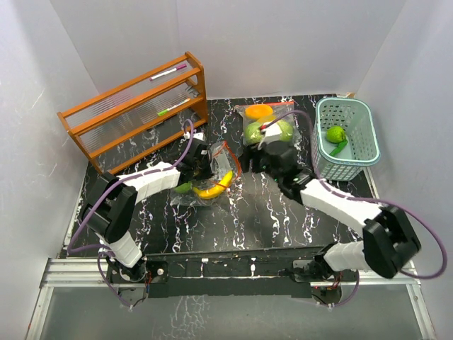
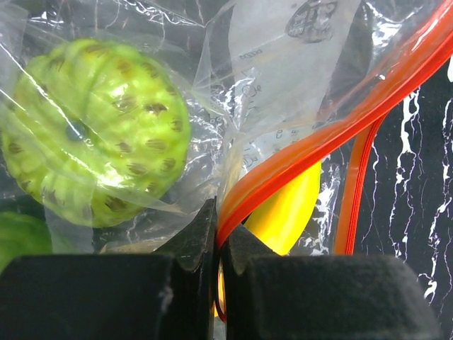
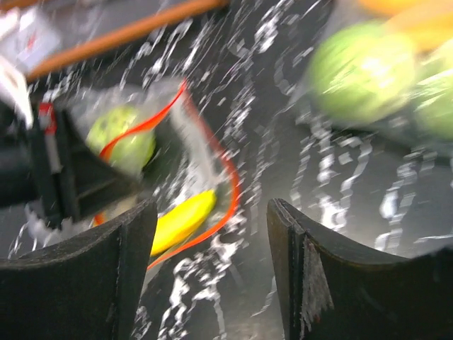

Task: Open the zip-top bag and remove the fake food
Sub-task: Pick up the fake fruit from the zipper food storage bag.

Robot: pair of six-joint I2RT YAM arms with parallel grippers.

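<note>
rack (image 1: 134, 113) along far-left edge, close behind left arm | left gripper (image 2: 218, 230) pinched on orange rim of zip-top bag (image 1: 205, 185), mouth looped open, green ball (image 2: 92, 134) and banana (image 2: 283, 212) inside | right gripper (image 3: 212, 212) spread, empty, just beside bag | second bag (image 1: 269, 124) behind it | basket (image 1: 354, 152) at right edge | table (image 1: 283, 219) bare toward near edge

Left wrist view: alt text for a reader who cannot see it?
The left gripper pinches the orange zip strip of a clear plastic bag. Inside lie a bumpy lime-green toy ball and a yellow toy banana; black marbled tabletop shows at right.
</note>
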